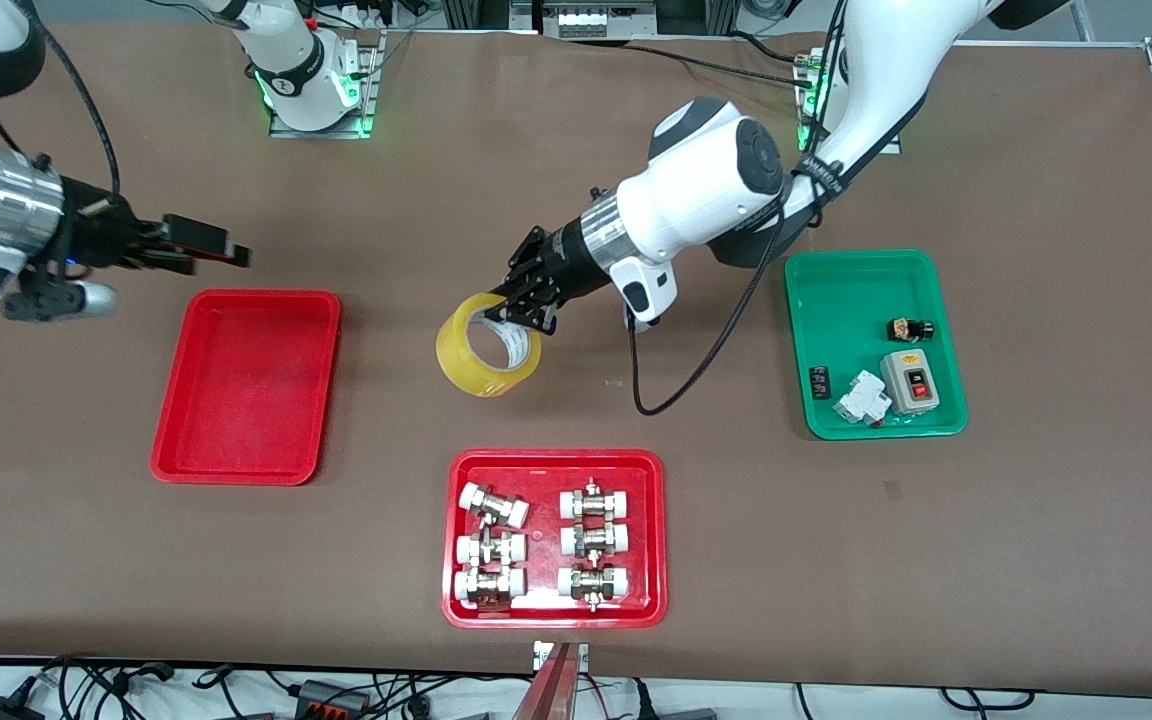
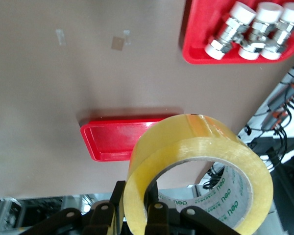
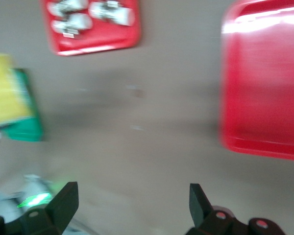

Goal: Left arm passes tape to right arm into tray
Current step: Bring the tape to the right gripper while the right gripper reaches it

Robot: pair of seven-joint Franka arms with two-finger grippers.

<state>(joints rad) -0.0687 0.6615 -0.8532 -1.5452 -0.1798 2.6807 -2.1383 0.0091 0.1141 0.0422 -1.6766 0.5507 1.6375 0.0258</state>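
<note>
The right wrist view blurs the tape (image 3: 4, 88) and tray (image 3: 264, 83).

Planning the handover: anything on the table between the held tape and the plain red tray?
Nothing; in the front view only bare brown tabletop separates the tape, held in the left gripper, from the tray.

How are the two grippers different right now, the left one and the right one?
The left gripper is shut on the tape, holding the roll over bare table between the trays; the right gripper holds nothing. The left one's fingers clamp the roll's wall, while the right one's fingers stand wide apart. The right gripper hangs by the plain red tray, toward the right arm's end. Both are black, two-fingered.
</note>
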